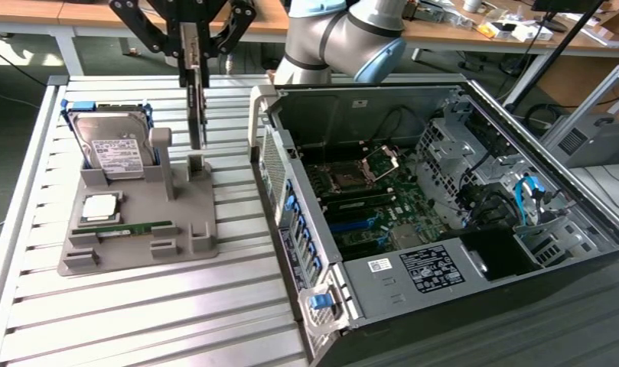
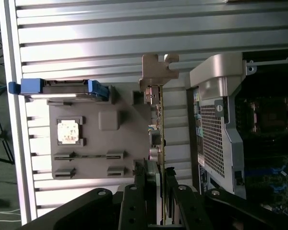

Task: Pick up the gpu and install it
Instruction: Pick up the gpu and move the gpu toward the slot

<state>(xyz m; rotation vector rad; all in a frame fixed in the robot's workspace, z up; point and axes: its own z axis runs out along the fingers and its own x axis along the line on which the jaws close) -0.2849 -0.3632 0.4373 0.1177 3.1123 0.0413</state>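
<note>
The gpu (image 1: 197,115) hangs upright and edge-on, its lower end just above a slotted post of the grey holder tray (image 1: 146,237). My gripper (image 1: 193,73) is shut on its upper part. In the wrist view the gpu (image 2: 157,120) runs away from my gripper (image 2: 157,184) as a thin green edge, with its silver metal bracket (image 2: 158,72) at the far end. The black fingers (image 2: 140,191) press on both faces of the card.
The holder tray also carries a hard drive (image 1: 110,141) with blue clips, a CPU (image 1: 100,206) and a green memory stick (image 1: 125,228). The open computer case (image 1: 288,222) lies at the exterior view's right on the slatted table (image 1: 135,321), motherboard (image 1: 370,206) exposed.
</note>
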